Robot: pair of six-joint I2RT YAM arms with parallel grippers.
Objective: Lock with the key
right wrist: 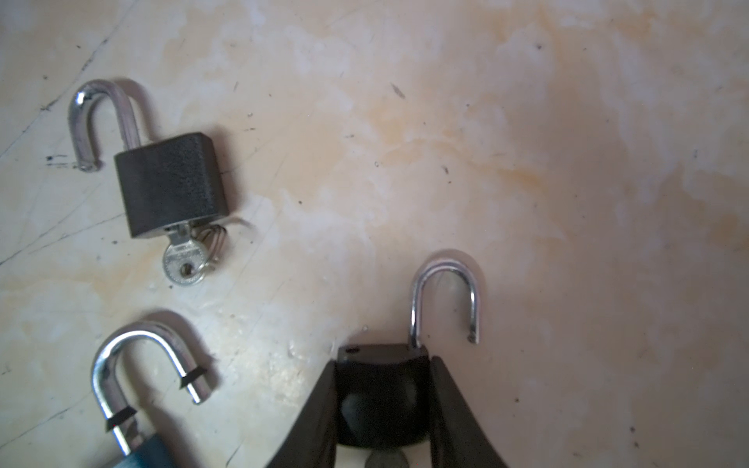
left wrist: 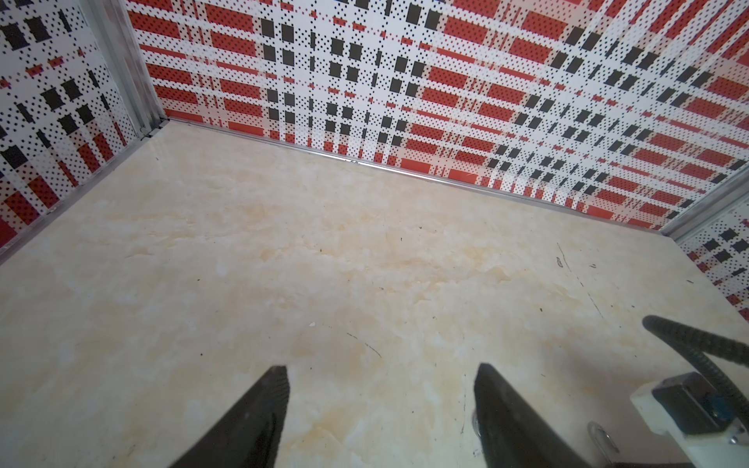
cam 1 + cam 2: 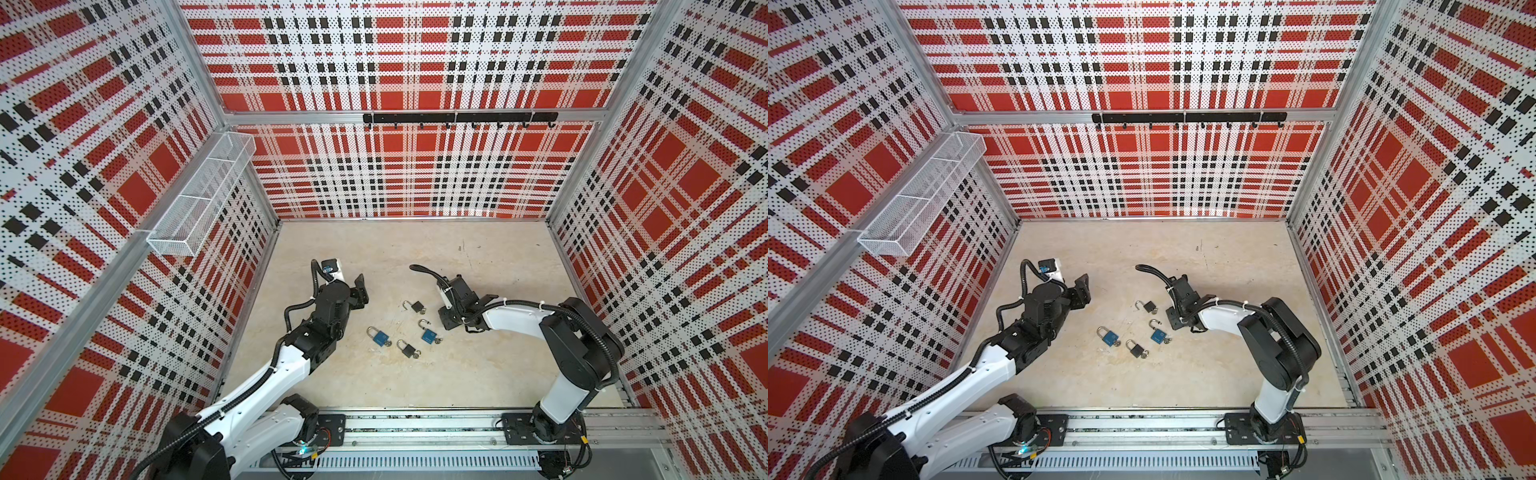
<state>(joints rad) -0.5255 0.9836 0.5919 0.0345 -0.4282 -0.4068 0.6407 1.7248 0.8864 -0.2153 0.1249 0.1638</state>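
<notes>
**Findings.** The right tool is closed about the body of a black padlock, with one finger against each flank. How firm the hold is cannot be judged. The padlock lies on the desk and is hidden beneath the tool in both top views. Its shackle is raised. The free end hangs outside the body, past the finger, so the shackle is judged to be swung away from its socket. A grey rounded shape at the base of the body is taken to be the key head, though it is cut off at the frame edge.

The left tool is spread wide and empty over bare desk, well apart from the work.

**Recommendations.**
- The grip should be kept square on the flanks, so that neither the shackle nor the key is fouled.
- The shackle should be swung back over its socket before any pressure is applied, and it should be pushed straight down.
- The body should be braced against the desk while this is done.
- The key should be turned only once the shackle is seated.

**Hazards.** A second black padlock and a blue padlock lie near and could be knocked.
</notes>
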